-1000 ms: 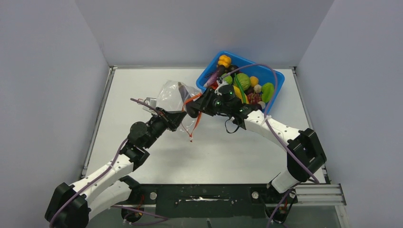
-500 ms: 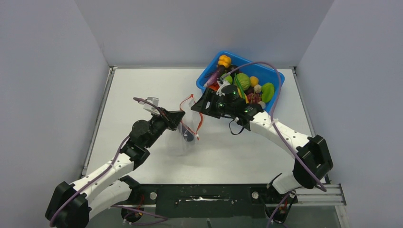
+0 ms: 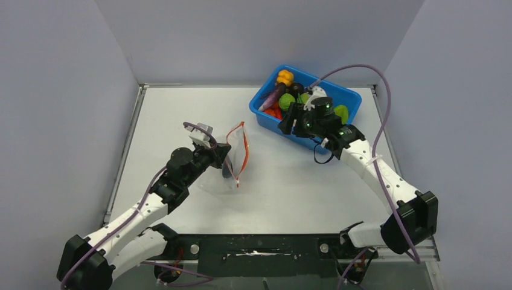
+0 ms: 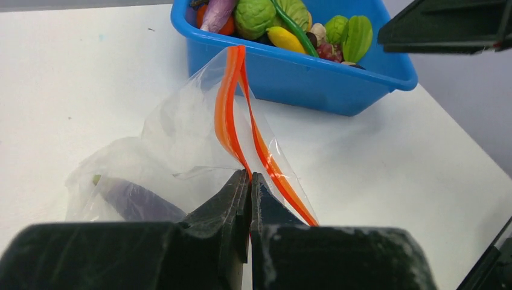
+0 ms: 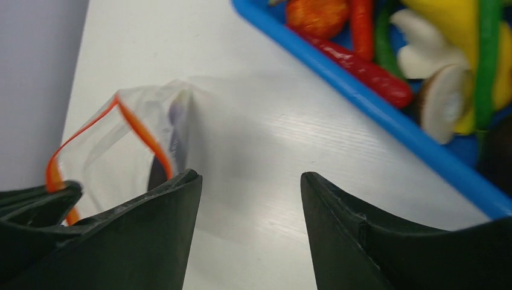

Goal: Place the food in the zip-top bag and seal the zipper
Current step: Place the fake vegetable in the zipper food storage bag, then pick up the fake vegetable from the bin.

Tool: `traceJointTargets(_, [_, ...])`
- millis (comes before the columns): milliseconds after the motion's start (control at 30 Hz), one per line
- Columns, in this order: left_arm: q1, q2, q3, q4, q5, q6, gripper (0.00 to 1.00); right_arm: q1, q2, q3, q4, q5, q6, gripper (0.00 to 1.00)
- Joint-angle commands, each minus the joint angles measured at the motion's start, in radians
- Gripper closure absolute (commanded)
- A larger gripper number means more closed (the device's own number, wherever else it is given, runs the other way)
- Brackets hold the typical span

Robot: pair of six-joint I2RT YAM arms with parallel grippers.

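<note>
White table (image 3: 290, 187); left gripper (image 4: 249, 181) tight on zipper (image 4: 226, 109), eggplant (image 4: 136, 202) hazy inside bag (image 4: 175, 139), right gripper (image 5: 250, 181) agape.

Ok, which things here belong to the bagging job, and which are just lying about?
Job: bag, zipper, eggplant inside it, unbagged food.
Just there: bin, arm cables.

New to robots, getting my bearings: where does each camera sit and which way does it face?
Top external: above, behind the robot, looking down on the table; left gripper and right gripper show.
Left wrist: on that wrist, looks along its shut gripper at the zipper.
Right wrist: on that wrist, looks through its open gripper at the table.
Shared: all show the zip-top bag and blue bin.
</note>
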Motion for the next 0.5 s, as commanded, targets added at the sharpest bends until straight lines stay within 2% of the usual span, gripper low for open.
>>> traceJointTargets(0, [-0.004,-0.03,0.094,-0.085,0.027,0.123,1.0,-0.141,-0.013,0.082,-0.075,0.016,-0.174,0.39])
traceJointTargets(133, [0.0,-0.054,0.097,-0.111,0.041,0.107,1.0,-0.216,0.067,0.159,-0.149,0.087,-0.271,0.46])
traceJointTargets(267, [0.02,-0.055,0.115,-0.138,0.132,0.078,1.0,-0.247,0.172,0.238,-0.197,0.213,-0.347,0.57])
traceJointTargets(367, [0.038,-0.055,0.12,-0.172,0.167,0.066,1.0,-0.264,0.226,0.272,-0.183,0.261,-0.4,0.58])
traceJointTargets(467, [0.072,-0.068,0.104,-0.159,0.234,0.05,1.0,-0.289,0.274,0.294,-0.151,0.246,-0.435,0.61])
